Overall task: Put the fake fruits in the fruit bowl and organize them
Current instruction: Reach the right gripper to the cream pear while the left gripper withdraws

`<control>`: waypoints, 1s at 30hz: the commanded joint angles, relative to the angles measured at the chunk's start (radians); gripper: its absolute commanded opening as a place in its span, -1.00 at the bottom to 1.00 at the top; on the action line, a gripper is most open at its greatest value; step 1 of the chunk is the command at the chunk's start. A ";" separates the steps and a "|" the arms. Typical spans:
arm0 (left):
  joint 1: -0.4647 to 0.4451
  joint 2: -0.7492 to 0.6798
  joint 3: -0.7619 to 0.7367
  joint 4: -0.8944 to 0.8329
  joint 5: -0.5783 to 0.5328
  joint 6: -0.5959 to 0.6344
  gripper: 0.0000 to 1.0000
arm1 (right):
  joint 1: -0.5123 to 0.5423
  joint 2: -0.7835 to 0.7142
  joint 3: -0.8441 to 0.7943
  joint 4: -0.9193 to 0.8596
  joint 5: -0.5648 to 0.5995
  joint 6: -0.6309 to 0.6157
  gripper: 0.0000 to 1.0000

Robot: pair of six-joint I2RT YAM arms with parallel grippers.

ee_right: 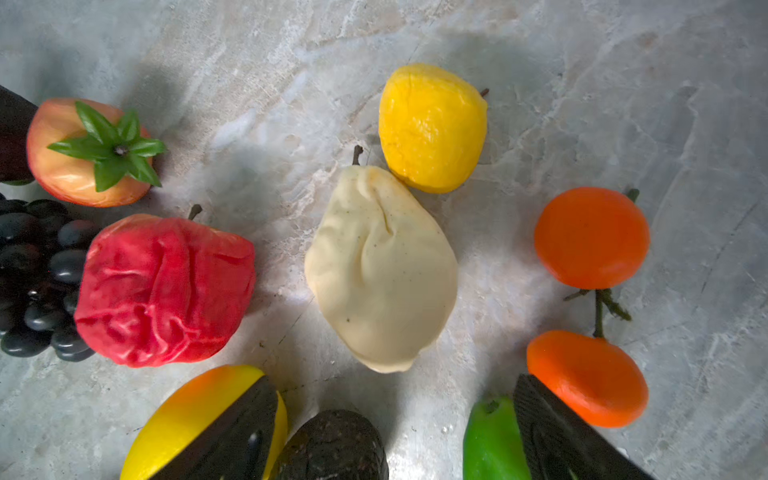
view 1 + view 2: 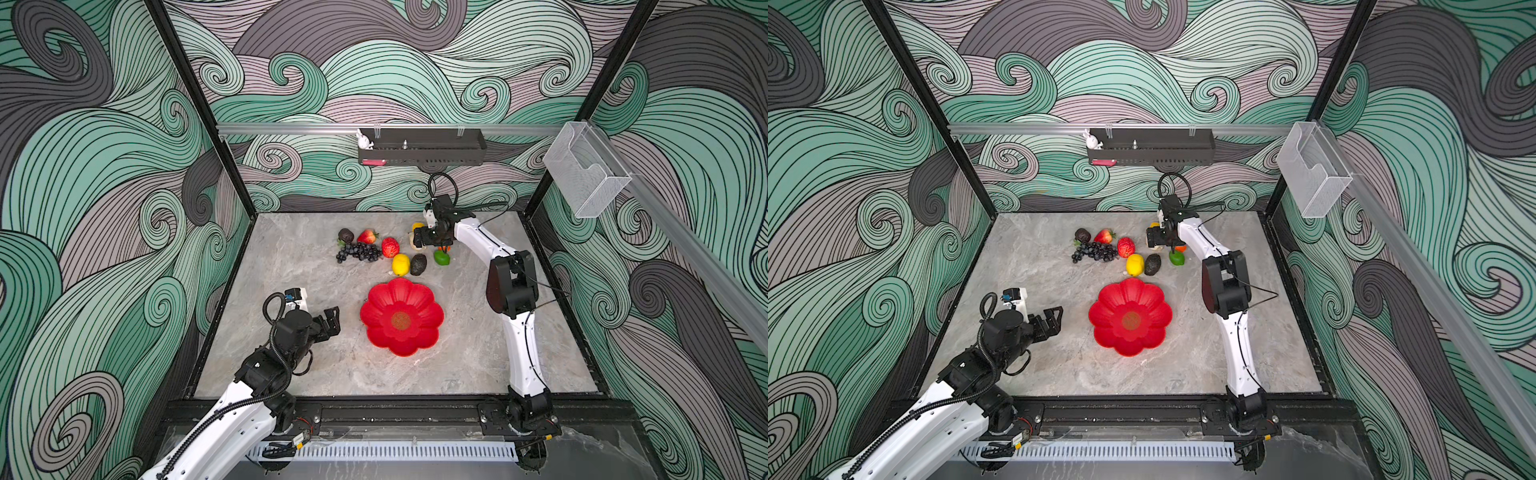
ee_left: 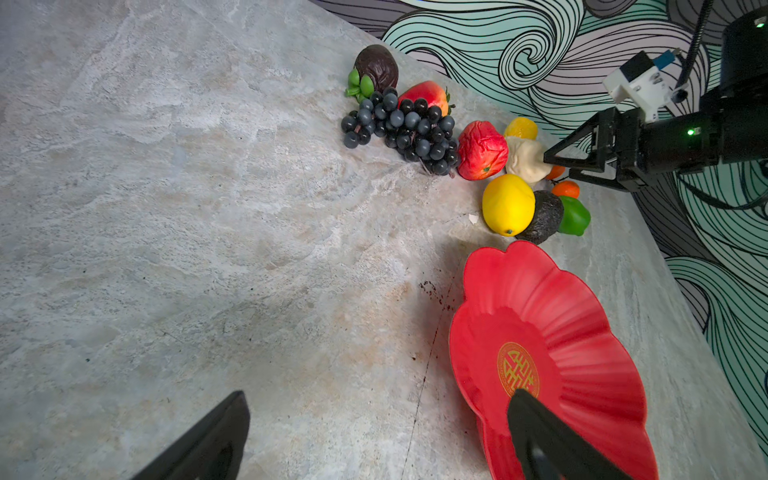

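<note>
Hovering over the beige pear (image 1: 380, 270) in the far cluster of fake fruits (image 2: 401, 264), the right gripper (image 2: 420, 240) is spreading its fingers wide. Pear's looking light, squishy and dented, so I'm guessing you're grabbing across the fat belly. Fruit bowl (image 2: 415, 291) is sitting empty nearer, with the left gripper (image 2: 332, 322) splayed wide on its left.

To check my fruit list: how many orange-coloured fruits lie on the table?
2. The round orange lies near the pear; the flattened orange lies next to it, joined by a green stem. None seems hidden.
</note>
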 commanded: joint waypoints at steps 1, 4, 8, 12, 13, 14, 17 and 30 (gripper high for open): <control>0.009 0.025 0.003 0.039 -0.026 0.011 0.97 | 0.000 0.035 0.056 -0.045 -0.006 -0.030 0.77; 0.009 0.052 0.010 0.037 -0.037 0.002 0.97 | 0.002 0.081 0.113 -0.060 -0.046 -0.036 0.75; 0.009 0.079 0.023 0.034 -0.039 0.000 0.97 | 0.002 0.155 0.211 -0.115 -0.039 -0.038 0.68; 0.009 0.088 0.025 0.032 -0.043 -0.002 0.97 | 0.002 0.190 0.251 -0.128 -0.044 -0.035 0.58; 0.009 0.090 0.025 0.032 -0.045 -0.003 0.97 | 0.002 0.195 0.256 -0.126 -0.050 -0.034 0.52; 0.009 0.090 0.026 0.033 -0.043 -0.003 0.97 | 0.002 0.199 0.261 -0.128 -0.054 -0.033 0.48; 0.009 0.106 0.030 0.036 -0.040 -0.003 0.97 | 0.002 0.208 0.273 -0.131 -0.078 -0.030 0.41; 0.009 0.161 0.057 0.017 -0.023 -0.023 0.97 | 0.010 0.114 0.185 -0.129 -0.089 -0.039 0.09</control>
